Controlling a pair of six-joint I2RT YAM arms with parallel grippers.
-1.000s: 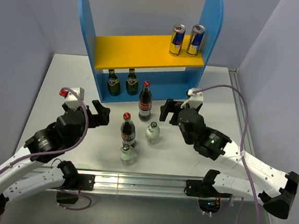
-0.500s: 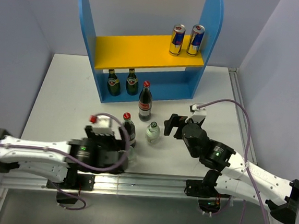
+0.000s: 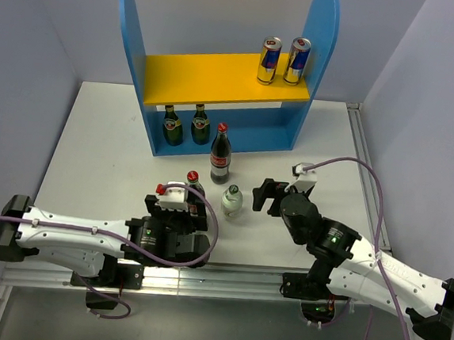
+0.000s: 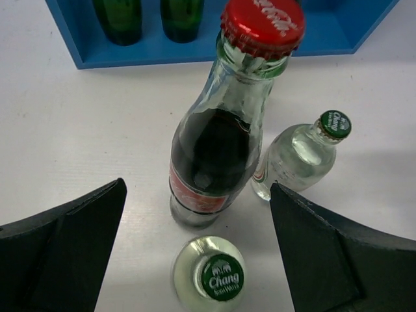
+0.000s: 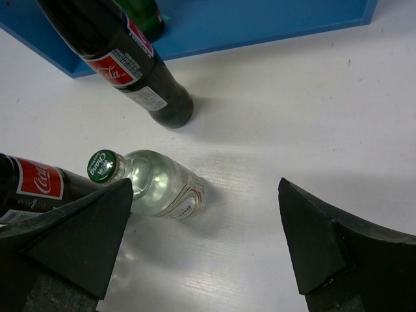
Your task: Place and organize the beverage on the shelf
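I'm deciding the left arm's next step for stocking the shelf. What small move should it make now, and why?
Probably move the left gripper forward around the near cola bottle, then close. Its jaws stand open, the clear bottle's green cap sits between them just below, and the cola bottle stands close behind it, so a forward push would likely bring that between the fingers.

Finished in white on the long links of left arm (image 3: 70,232) and right arm (image 3: 416,286); black at joint housings and bases. Fitted with one lilac cable (image 3: 370,194) per arm, looped off the wrist. Topped at each wrist with a small white camera block (image 3: 303,172), red-tipped on the left. Ended in matt black, wedge-shaped fingers (image 4: 62,253) with flat inner faces.
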